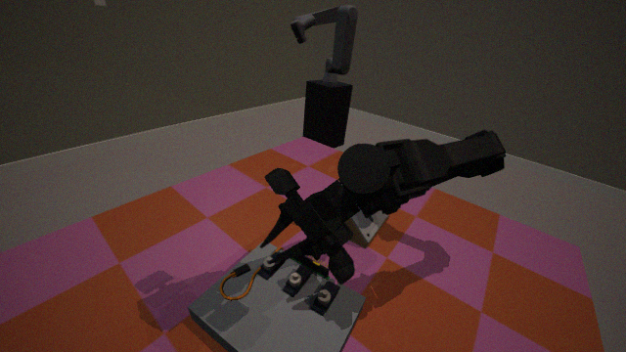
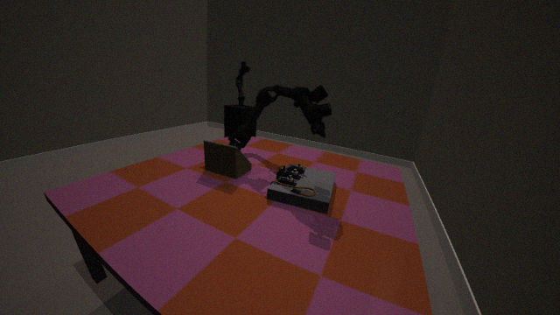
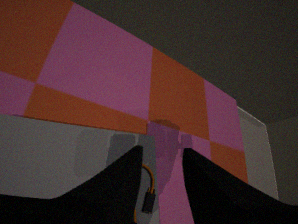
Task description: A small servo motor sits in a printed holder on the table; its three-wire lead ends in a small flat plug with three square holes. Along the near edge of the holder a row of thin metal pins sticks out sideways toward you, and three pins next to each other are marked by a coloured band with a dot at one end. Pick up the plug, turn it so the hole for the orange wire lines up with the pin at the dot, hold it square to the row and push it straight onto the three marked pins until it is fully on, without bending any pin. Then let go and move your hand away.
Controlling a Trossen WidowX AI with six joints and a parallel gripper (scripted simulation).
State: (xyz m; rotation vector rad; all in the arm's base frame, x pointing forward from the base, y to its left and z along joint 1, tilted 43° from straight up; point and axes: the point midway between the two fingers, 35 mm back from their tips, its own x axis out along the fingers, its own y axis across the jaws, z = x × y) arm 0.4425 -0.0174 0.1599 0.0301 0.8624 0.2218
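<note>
The small dark plug [image 1: 242, 269] [image 2: 297, 191] [image 3: 148, 202] lies on the grey holder [image 1: 274, 323] [image 2: 302, 202] [image 3: 40, 160], near one side edge. Its orange lead [image 1: 236, 298] [image 3: 152, 176] curves in a loop beside it. Three dark servos with white round tops stand on the holder, the middle one [image 1: 294, 280] among them. A dark pin strip with a yellow mark [image 1: 317, 263] is partly hidden by the arm in the top view; single pins cannot be made out. My gripper [image 1: 267, 254] [image 2: 320, 135] [image 3: 162, 154] is partly open and empty, above the holder, with the plug below the fingers.
A wedge-shaped block [image 1: 369, 231] [image 2: 220, 159] stands on the checkered table near the arm's base. A grey arm-like shape [image 1: 344, 39] on a dark box [image 1: 327, 112] stands behind the table in the top view. The servos rise above the holder close to the plug.
</note>
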